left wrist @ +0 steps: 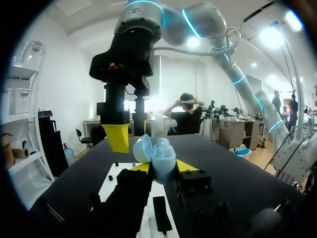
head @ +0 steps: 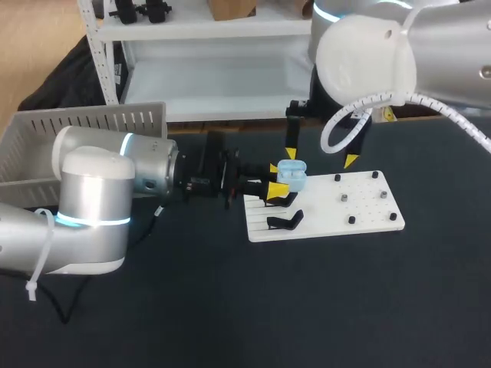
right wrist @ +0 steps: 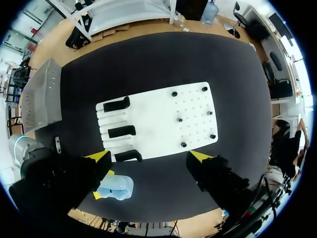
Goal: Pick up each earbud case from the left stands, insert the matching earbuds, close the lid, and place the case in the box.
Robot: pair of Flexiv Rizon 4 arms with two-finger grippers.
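A light-blue earbud case (head: 292, 170) with its lid up is held over the left end of the white board (head: 322, 208), and my left gripper (head: 276, 178) is shut on its sides. In the left wrist view the case (left wrist: 162, 157) stands between the yellow tips, its lid (left wrist: 142, 148) swung back. My right gripper (head: 321, 157) hangs open and wide above the board, one fingertip (left wrist: 119, 138) close above the case. From the right wrist view the case (right wrist: 115, 187) lies beside my right gripper (right wrist: 148, 156), and several small dark pieces (right wrist: 179, 119) dot the board.
Two black stands (head: 285, 221) sit on the board's left end; three show in the right wrist view (right wrist: 122, 131). A grey slatted box (head: 77, 138) stands at the far left of the dark table, behind my left arm.
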